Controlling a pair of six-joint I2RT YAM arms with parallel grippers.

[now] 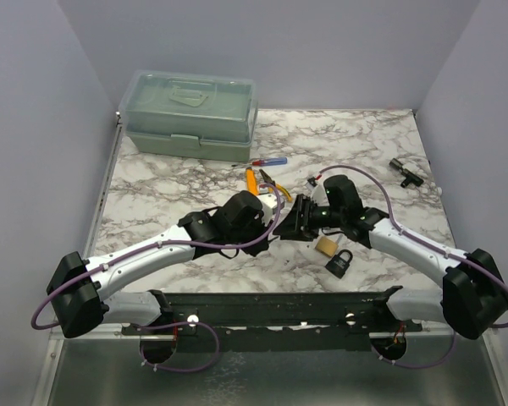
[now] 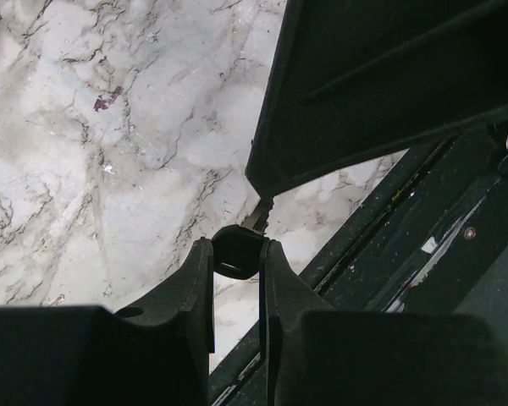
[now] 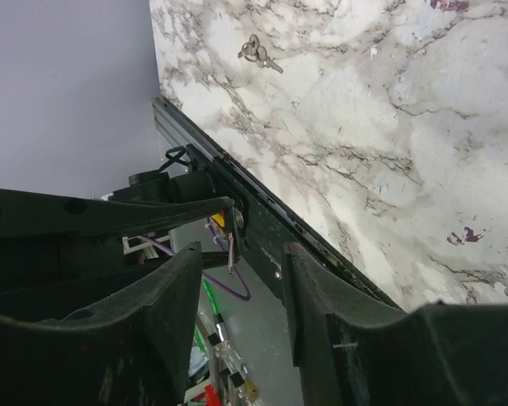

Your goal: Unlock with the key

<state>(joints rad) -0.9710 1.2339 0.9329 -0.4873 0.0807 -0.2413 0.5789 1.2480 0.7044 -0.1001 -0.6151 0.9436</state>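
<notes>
Key (image 2: 237, 252) first: its round black head is pinched between the fingers of my left hand (image 2: 236, 259). The metal blade points away from the wrist and ends at the edge of a large black part that fills the upper right of the left wrist view. I cannot tell whether the metal touches it. My right hand (image 3: 242, 258) stands wide with nothing between its fingers, and in its own camera the blade shows beyond the gap. From above, the two hands meet nose to nose over the middle of the surface (image 1: 195, 169), held up off it.

That surface is white marble pattern with grey veining. Plain pale lilac walls (image 1: 34, 127) close it in on the left, back and right. A black rail (image 1: 271, 309) runs along the near edge between the arm bases.

A brass padlock (image 1: 326, 245) and a black padlock (image 1: 339, 263) lie just beside each other on the marble, close to the right forearm. Nothing is gripping either one.

At the back left sits a pale green toolbox (image 1: 190, 114) with its translucent lid shut. I cannot make out what is inside. In front of it lie a screwdriver (image 1: 267, 161) with a red and blue handle and an orange-handled tool (image 1: 251, 179). A small black part (image 1: 404, 170) rests near the right wall. The right wrist camera also catches a small bunch of keys (image 3: 256, 52) lying loose on the marble.
</notes>
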